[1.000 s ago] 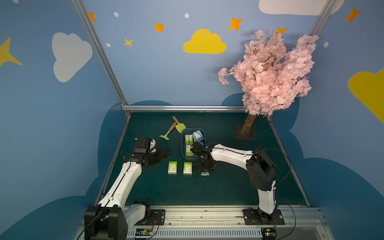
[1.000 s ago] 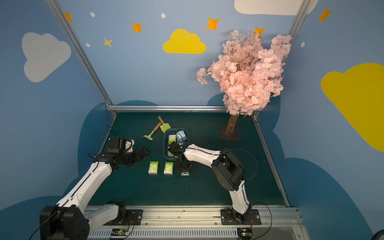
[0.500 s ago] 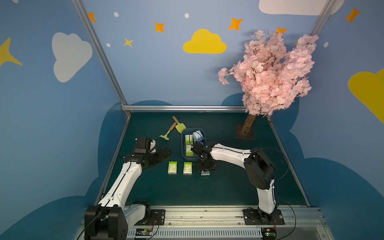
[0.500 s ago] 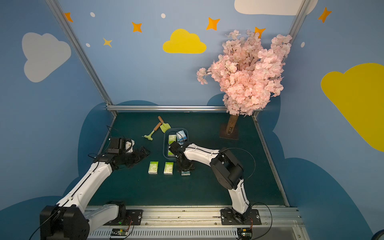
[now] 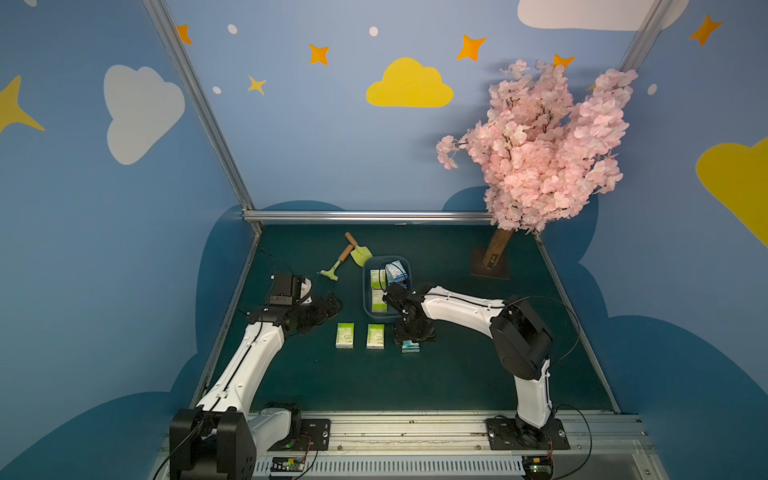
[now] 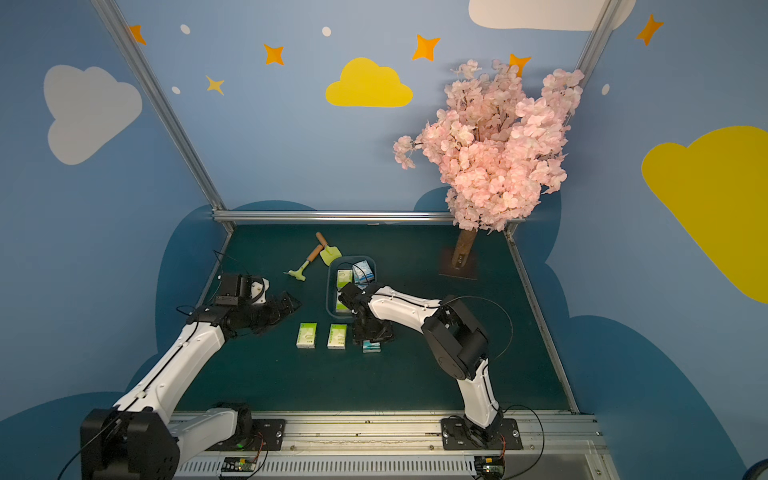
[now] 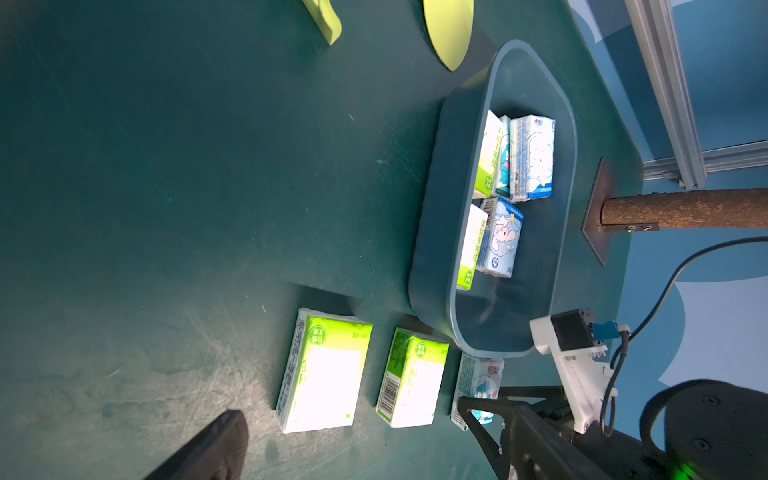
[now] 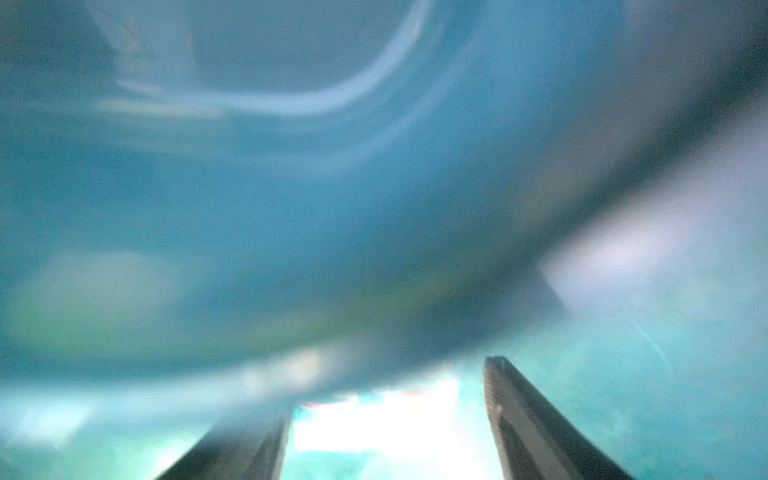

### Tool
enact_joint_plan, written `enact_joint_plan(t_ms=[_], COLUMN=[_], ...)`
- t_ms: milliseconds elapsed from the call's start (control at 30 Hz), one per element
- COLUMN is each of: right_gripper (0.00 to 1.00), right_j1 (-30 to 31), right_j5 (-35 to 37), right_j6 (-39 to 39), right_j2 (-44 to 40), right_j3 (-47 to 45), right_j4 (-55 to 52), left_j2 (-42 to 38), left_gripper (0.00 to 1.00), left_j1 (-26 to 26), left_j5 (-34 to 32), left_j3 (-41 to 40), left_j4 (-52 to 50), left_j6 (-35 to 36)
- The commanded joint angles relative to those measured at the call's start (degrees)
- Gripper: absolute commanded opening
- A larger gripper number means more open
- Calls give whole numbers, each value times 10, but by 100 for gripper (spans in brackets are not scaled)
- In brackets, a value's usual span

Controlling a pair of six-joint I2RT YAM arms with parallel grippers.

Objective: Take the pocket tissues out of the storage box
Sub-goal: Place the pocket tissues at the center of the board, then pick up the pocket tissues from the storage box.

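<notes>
The storage box (image 5: 366, 291) (image 6: 330, 291), a dull blue tub (image 7: 432, 232), stands mid-table and holds green-and-white pocket tissues (image 7: 471, 245) and light blue ones (image 7: 500, 237). Two green packets (image 5: 345, 335) (image 5: 375, 336) lie on the mat in front of it. A light blue packet (image 5: 410, 345) (image 7: 478, 380) lies beside them, right at the box's near end. My right gripper (image 5: 412, 332) (image 8: 388, 388) stands over it, open, and one finger (image 8: 523, 415) is clear of the packet. My left gripper (image 5: 326, 309) hovers open and empty to the left of the box.
A yellow-green toy shovel (image 5: 358, 252) and rake (image 5: 334, 268) lie behind and left of the box. The pink tree (image 5: 544, 145) stands on a brown base plate (image 5: 490, 270) at the back right. Metal frame rails edge the mat.
My right gripper's jaws have spread apart around the light blue packet, which stays on the mat. The left arm has not moved.
</notes>
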Motion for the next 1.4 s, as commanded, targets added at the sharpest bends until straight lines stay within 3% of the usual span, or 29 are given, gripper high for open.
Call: enact_joint_plan(t_ms=[0,533,1067,1367], right_gripper=[81,98,98,89], right_j1=[-1,-31,-98,-107], right_j5=[4,43,40,77], right_j6=[-6,-64,-172,-205], right_j2=[-32,-61,76,176], right_j3=[25,150,381,496], right_j4=[-42,-106,-131,-126], left_j2=[6,39,48,50], left_gripper=[100,100,100,100], left_j1=[3,3,3,3], left_j5=[1,34,25,10], left_j3=[19,49,49,43], left_j4=[-4,18,26,31], left_j6=[1,2,17,12])
